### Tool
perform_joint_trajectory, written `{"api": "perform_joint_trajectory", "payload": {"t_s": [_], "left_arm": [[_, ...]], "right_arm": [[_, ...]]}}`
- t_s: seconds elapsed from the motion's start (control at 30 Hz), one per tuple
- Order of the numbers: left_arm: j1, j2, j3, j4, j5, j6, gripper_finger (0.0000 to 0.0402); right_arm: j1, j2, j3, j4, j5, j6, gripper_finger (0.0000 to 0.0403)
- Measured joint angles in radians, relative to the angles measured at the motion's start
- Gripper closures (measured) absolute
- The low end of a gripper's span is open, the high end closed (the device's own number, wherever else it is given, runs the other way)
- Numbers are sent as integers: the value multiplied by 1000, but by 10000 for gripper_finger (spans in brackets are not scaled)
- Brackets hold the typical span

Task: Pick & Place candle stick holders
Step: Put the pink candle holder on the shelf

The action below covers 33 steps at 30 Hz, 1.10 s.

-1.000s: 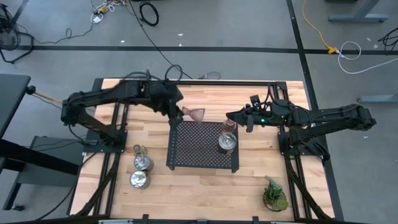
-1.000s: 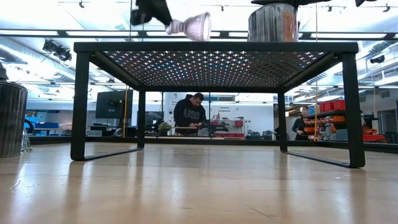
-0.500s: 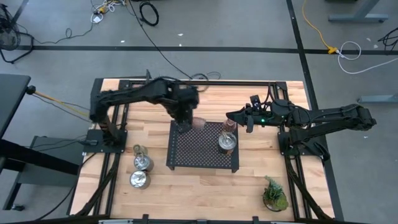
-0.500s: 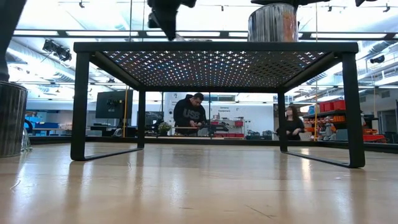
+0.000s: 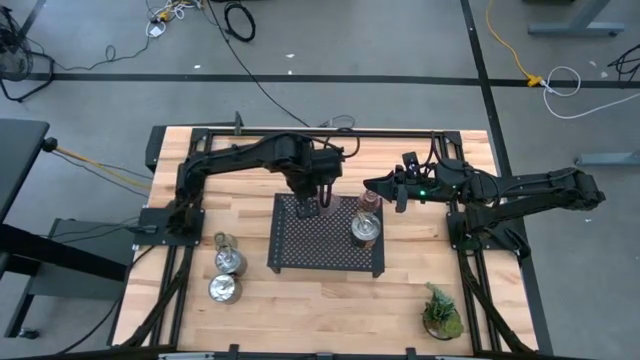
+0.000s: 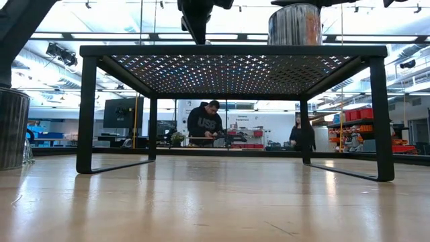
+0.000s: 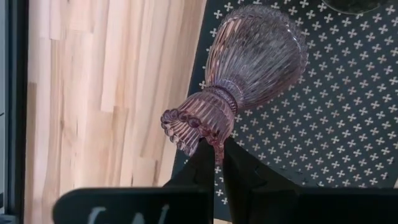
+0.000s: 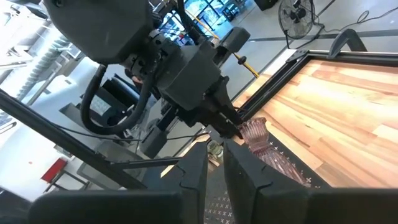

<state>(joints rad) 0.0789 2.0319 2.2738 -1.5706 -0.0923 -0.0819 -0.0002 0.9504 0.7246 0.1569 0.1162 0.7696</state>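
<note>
The left gripper (image 7: 214, 152) pinches the frilled rim of the pink glass holder (image 7: 249, 74) over the black tray (image 5: 325, 250) for setting it down there, while the right gripper (image 5: 368, 186), slightly open and empty, waits beside the tray

- Grey floor (image 5: 90, 40) with dark tape lines and loose cables (image 5: 238, 20).
- Bright ceiling lights (image 6: 87, 4); shelves (image 6: 359, 134) and two people (image 6: 205, 123) far behind the wooden tabletop (image 6: 215, 202).

The left gripper (image 5: 309, 207) has swung rightward in the high view, carrying the pink holder (image 7: 249, 74) over the tray (image 5: 300, 250).
</note>
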Motion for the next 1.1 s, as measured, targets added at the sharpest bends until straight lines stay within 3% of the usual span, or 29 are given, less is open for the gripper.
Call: {"api": "perform_joint_trajectory", "payload": {"t_s": [1.1], "left_arm": [[-55, 35, -7, -1, -126, 98, 370]], "right_arm": [[-29, 0, 0, -7, 7, -4, 351]]}}
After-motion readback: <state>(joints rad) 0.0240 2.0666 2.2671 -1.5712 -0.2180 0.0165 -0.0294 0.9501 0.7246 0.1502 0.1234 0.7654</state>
